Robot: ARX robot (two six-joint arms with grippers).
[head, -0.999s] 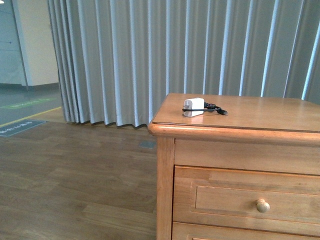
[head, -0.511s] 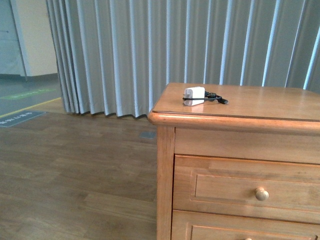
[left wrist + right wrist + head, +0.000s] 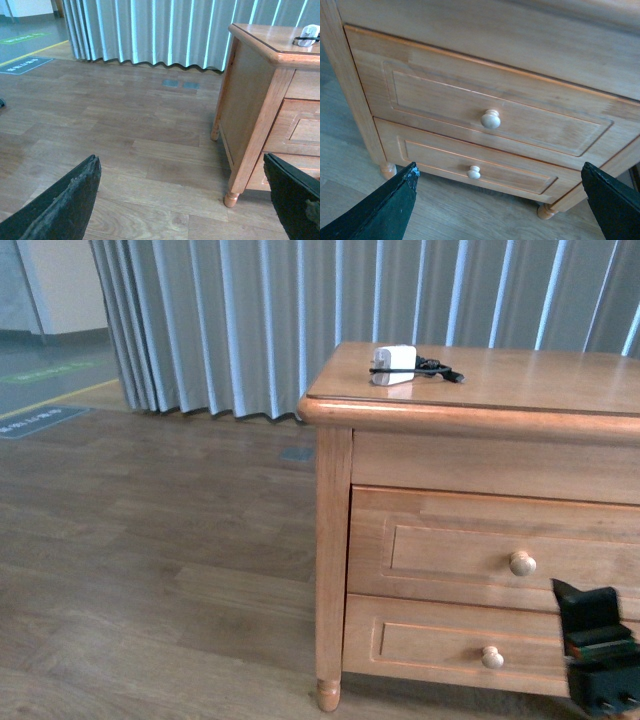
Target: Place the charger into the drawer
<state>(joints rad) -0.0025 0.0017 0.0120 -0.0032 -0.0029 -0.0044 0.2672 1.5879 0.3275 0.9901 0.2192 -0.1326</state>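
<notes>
Charger (image 3: 392,365) is seen atop cabinet (image 3: 560,390), drawer (image 3: 450,550) shut. R gripper (image 3: 497,200) is held spread, empty, before the drawer; L gripper (image 3: 180,200) likewise spread, apparently off to cabinet's side.

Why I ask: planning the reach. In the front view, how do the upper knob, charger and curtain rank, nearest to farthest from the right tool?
1. Upper knob, just up-left of the right tool.
2. Charger, up on the cabinet top.
3. Curtain, at the very back.
</notes>
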